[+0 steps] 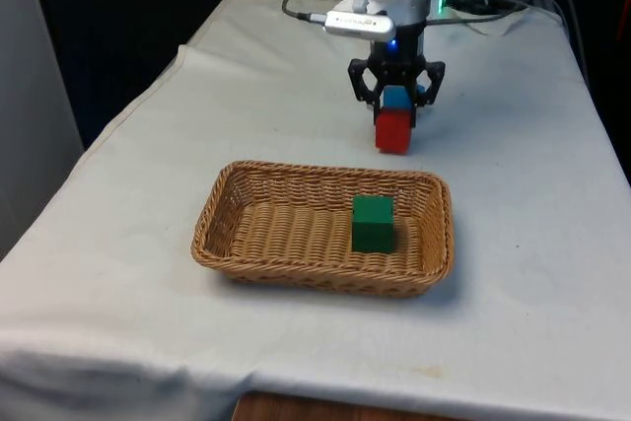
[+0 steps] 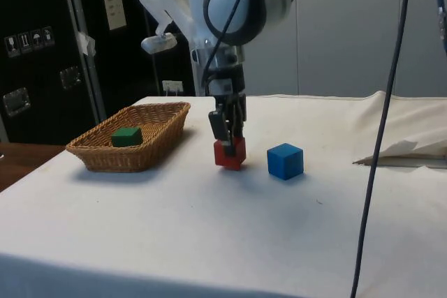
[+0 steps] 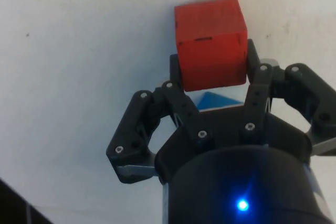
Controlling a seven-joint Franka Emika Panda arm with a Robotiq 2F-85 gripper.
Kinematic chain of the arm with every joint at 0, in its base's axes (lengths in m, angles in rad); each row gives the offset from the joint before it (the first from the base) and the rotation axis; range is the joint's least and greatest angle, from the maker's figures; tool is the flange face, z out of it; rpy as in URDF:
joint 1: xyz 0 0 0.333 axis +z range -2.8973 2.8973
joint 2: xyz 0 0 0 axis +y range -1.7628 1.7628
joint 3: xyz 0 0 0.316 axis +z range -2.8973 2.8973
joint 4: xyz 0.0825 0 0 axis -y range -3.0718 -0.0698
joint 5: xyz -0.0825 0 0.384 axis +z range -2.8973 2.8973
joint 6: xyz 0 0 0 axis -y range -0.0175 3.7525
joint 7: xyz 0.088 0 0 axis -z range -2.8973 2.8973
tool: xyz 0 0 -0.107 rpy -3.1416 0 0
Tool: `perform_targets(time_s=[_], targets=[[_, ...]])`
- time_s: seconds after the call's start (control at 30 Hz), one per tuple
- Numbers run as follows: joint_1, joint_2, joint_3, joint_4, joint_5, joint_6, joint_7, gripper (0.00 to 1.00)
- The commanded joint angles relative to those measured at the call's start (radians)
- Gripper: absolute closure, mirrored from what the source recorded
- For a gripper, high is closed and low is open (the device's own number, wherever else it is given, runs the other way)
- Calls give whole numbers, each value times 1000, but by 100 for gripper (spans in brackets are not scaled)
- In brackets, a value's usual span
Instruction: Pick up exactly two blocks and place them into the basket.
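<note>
Now the fingers [image 1: 395, 117] are closed on the red block [image 1: 392, 131], one on each side face, as the wrist view shows with the red block [image 3: 211, 43] pinched between the two black fingers [image 3: 177, 72]. From the side, the fingers [image 2: 228, 146] reach straight down and the red block [image 2: 230, 153] sits at or just above the counter [image 2: 209, 228]; whether its underside touches the white cloth cannot be told.

Just beside the fingers, on the side away from the basket, the blue block [image 2: 285, 160] rests on the cloth, close to the red block but not touching it. Seen across the counter [image 1: 513, 204], the blue block [image 1: 396, 98] stands directly behind the fingers, only its top peeking between them above the red one.

On the other side of the fingers, near but apart from them, lies the oblong wicker basket [image 1: 212, 229]. A green block [image 1: 373, 223] sits flat on its floor, toward the end of the basket nearest the fingers. The side view shows the basket [image 2: 150, 146] with the green block [image 2: 126, 136] lying low inside its woven walls.
</note>
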Motion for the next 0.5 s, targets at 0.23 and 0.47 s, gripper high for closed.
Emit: perform_targets(time_s=[0.23,0.47], targets=[[0,-76,-10,-2,-28,-61,12,98],[3,-140,-20,1,-87,-117,56,98]])
